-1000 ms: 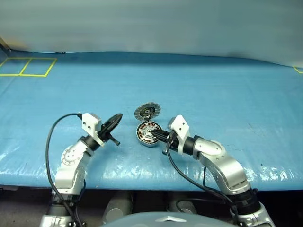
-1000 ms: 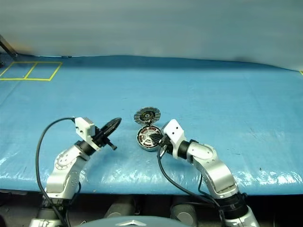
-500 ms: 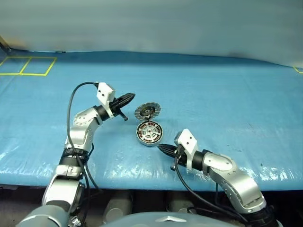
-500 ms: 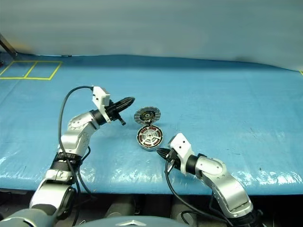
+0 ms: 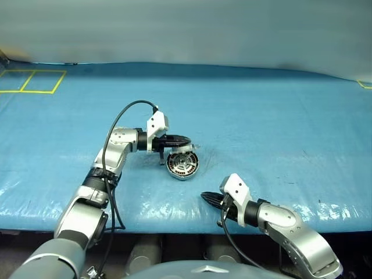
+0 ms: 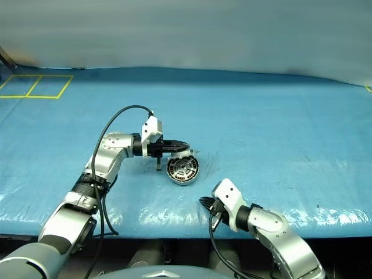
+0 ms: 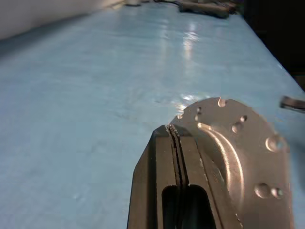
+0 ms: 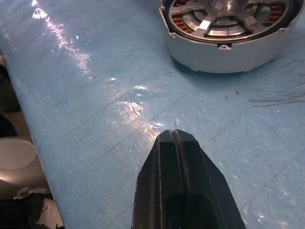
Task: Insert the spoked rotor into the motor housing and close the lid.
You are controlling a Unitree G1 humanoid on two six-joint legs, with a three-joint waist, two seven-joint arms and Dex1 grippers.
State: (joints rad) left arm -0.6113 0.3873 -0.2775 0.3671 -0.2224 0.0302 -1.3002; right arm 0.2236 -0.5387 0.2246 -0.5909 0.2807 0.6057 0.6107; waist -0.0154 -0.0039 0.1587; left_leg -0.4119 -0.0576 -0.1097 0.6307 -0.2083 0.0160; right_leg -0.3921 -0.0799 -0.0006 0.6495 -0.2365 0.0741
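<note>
Left tool [image 5: 185, 139], fingers pressed together, had swung against the half-tipped lid [image 7: 238, 152] above the rotor-filled motor housing [image 5: 182, 165]; closing evidently begun.

One motor housing [image 5: 182, 165] sits on the blue table [image 5: 279, 116], with one spoked rotor [image 8: 228, 16] seated inside it and one lid [image 7: 243, 157] hinged at its rim. Two grippers: one left gripper [image 5: 187, 139], one right gripper [image 5: 204, 196]. Near the table's far left corner, two yellow taped squares [image 5: 28, 81]
</note>
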